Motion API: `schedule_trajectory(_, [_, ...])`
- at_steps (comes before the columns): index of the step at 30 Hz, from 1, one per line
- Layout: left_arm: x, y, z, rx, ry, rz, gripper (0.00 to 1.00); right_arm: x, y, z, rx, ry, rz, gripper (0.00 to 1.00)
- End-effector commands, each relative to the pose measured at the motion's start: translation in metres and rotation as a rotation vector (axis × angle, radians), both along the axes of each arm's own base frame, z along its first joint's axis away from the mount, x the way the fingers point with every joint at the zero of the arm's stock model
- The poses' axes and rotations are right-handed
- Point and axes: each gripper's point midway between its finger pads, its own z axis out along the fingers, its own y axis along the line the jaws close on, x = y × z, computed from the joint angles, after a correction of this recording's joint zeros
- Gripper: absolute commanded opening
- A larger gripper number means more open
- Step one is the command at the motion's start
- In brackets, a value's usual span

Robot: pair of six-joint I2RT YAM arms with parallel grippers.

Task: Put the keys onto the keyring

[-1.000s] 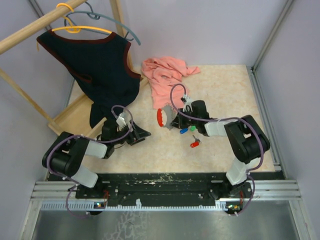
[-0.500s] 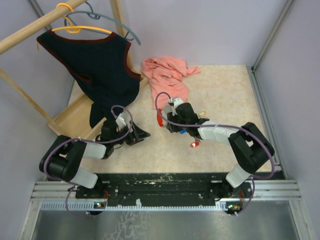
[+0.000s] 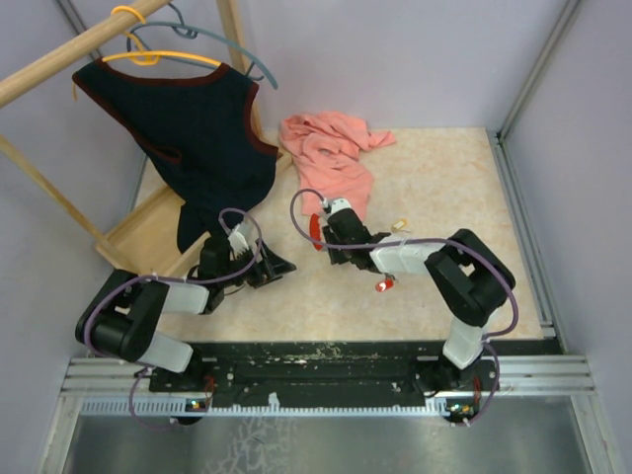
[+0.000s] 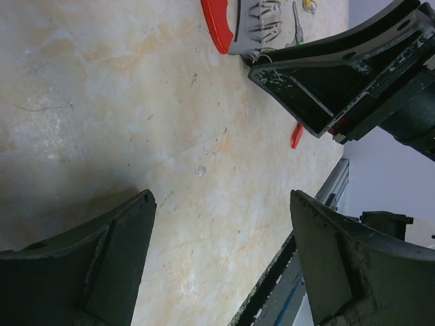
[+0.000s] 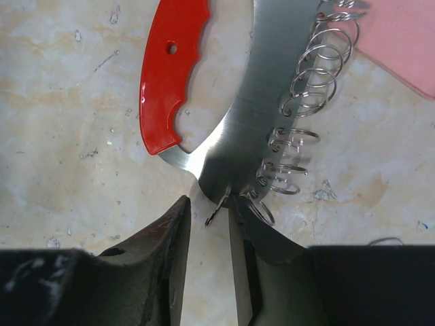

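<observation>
On my screen the keyring point(image 5: 245, 122) has one bright red curved side; the other side is plain silvery grey, as are its wire rings. Toward the desk's near edge lies a key point(image 3: 384, 285) with a red head. The desk point(image 3: 444, 178) is cream with pale orange marbling. At the far edge the cloth point(image 3: 326, 148) is salmon pink. By the far-left corner I see a navy vest point(image 3: 193, 128) with maroon trim, a yellow hanger point(image 3: 158, 56) and a teal hanger point(image 3: 237, 47). The left gripper point(image 4: 221, 204) and right gripper point(image 5: 207, 210) are black, scuffed whitish.

The beige table point(image 3: 444, 188) carries a pink cloth point(image 3: 326, 148), the keyring point(image 3: 315, 229) and a red key point(image 3: 384, 285)
</observation>
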Motion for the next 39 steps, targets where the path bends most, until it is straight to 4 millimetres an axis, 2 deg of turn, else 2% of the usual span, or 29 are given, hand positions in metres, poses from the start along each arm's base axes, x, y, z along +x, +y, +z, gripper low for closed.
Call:
schedule_trajectory(1, [0.008,-0.001,0.008,0.002,-0.041,-0.004,0.85,0.018,0.008,0.015,0.0,-0.058,-0.05,0.28])
schedule_trajectory(5, [0.007,0.0,0.009,0.006,-0.046,-0.006,0.84,0.017,0.006,0.016,-0.01,-0.066,-0.042,0.15])
schedule_trajectory(9, [0.008,0.0,0.014,0.011,-0.061,-0.009,0.84,0.013,0.006,0.028,0.001,-0.092,-0.005,0.0])
schedule_trajectory(12, [0.008,0.0,0.019,0.008,-0.075,-0.015,0.84,0.01,0.005,0.039,0.006,-0.114,0.028,0.0])
schedule_trajectory(13, [0.008,0.0,0.021,0.01,-0.082,-0.015,0.84,0.009,0.006,0.054,0.028,-0.142,0.043,0.0])
schedule_trajectory(14, [0.009,0.0,0.023,0.013,-0.088,-0.016,0.84,0.007,0.007,0.062,0.036,-0.156,0.062,0.0])
schedule_trajectory(19, [0.007,0.001,0.031,0.009,-0.095,-0.011,0.85,-0.004,0.004,0.083,0.091,-0.204,0.098,0.0])
schedule_trajectory(22, [0.004,-0.001,0.035,-0.038,-0.079,0.001,0.85,-0.014,0.007,0.086,0.155,-0.205,0.114,0.0])
schedule_trajectory(29, [0.0,-0.007,0.029,-0.142,0.021,0.029,0.85,-0.037,0.015,0.08,0.241,-0.163,0.132,0.0])
schedule_trajectory(33, [-0.001,-0.017,0.03,-0.218,0.077,0.033,0.84,-0.05,0.021,0.083,0.279,-0.156,0.143,0.0])
schedule_trajectory(39, [-0.001,-0.028,0.019,-0.305,0.153,0.04,0.79,-0.064,0.028,0.079,0.294,-0.133,0.17,0.0])
